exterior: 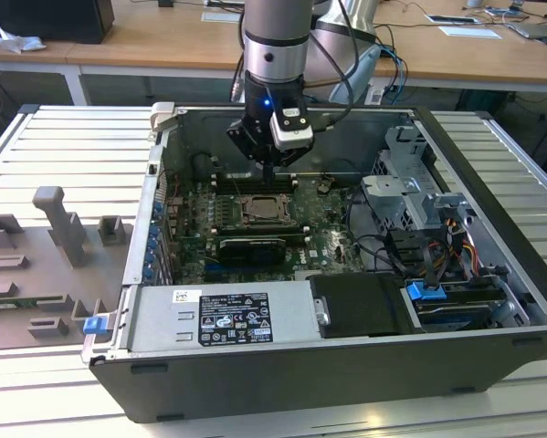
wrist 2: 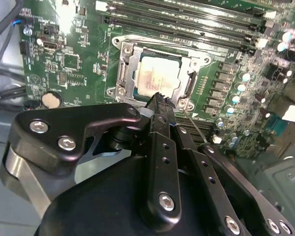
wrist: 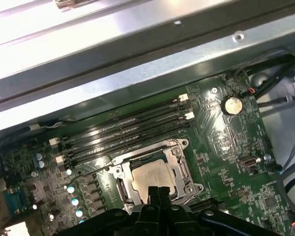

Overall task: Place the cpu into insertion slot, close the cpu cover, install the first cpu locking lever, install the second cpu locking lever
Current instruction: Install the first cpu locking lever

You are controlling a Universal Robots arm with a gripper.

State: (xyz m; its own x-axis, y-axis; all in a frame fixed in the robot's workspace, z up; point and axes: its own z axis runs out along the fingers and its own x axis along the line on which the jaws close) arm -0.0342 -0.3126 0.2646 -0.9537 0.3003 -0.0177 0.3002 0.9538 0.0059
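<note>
Chip: the cpu (wrist 2: 157,77) is being held in the insertion slot (wrist 2: 121,81), under the cpu cover (wrist 2: 189,66).
Pincer (wrist 2: 159,98): being held clenched, empty, just beside the slot's rim.
Danger: the board (wrist 2: 68,64) is being risked; a slipped tip could scratch it.

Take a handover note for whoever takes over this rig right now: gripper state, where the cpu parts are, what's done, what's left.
The gripper is shut with nothing visible in it, its tips at the edge of the insertion slot.
The cpu sits in the slot, its silvery top showing through the window of the cpu cover.
Done: cpu placed; cover looks flat down over it.
Left: the locking levers. One thin lever rod angles out from the slot's corner beside the gripper, apparently unlatched; the other lever's state I cannot tell.
</note>
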